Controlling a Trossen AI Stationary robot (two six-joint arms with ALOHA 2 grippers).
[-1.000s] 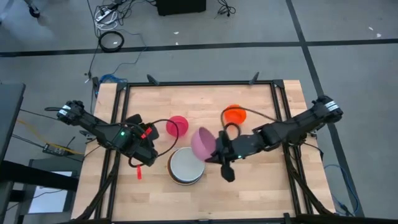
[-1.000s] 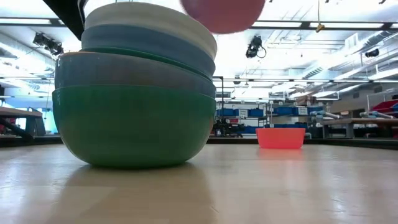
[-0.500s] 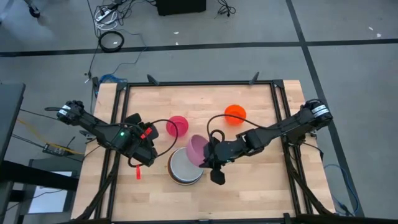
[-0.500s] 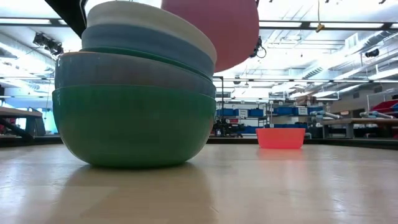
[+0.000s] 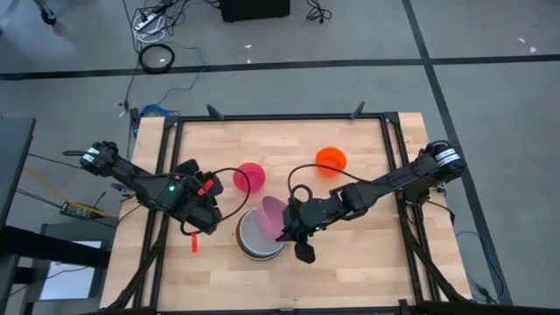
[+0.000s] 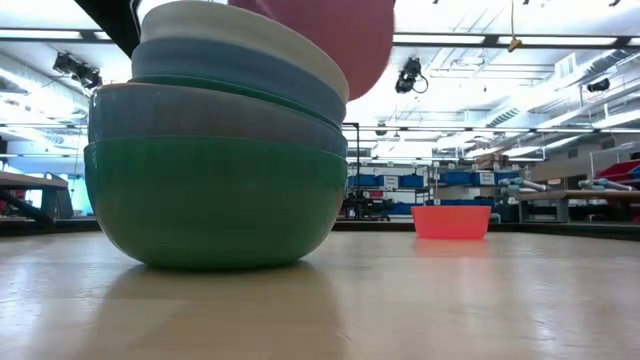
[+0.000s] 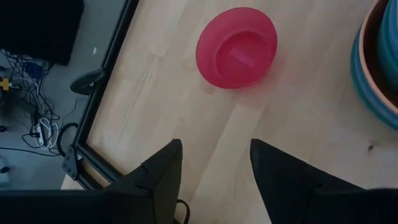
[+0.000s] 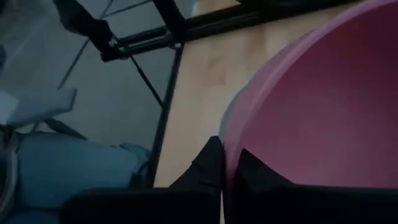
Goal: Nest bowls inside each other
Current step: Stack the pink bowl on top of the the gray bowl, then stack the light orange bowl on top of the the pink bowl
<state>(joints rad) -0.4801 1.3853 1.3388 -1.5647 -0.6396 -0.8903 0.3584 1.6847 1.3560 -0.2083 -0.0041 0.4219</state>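
Right gripper (image 5: 284, 229) pinching pink bowl (image 5: 271, 217) rim, tilted above bowl stack (image 5: 254, 236); left gripper (image 7: 214, 171) open, empty.

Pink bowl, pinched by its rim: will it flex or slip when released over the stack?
The pink bowl looks like thin plastic, so probably light with some rim flex. The right gripper is shut on its rim edge, tilted; smooth walls may slip. Released over the stack, its rounded base could rock before settling.

Held bowl (image 5: 272, 216) tilts over the nested stack (image 5: 255, 236); two small bowls (image 5: 248, 177) (apart) lie behind.
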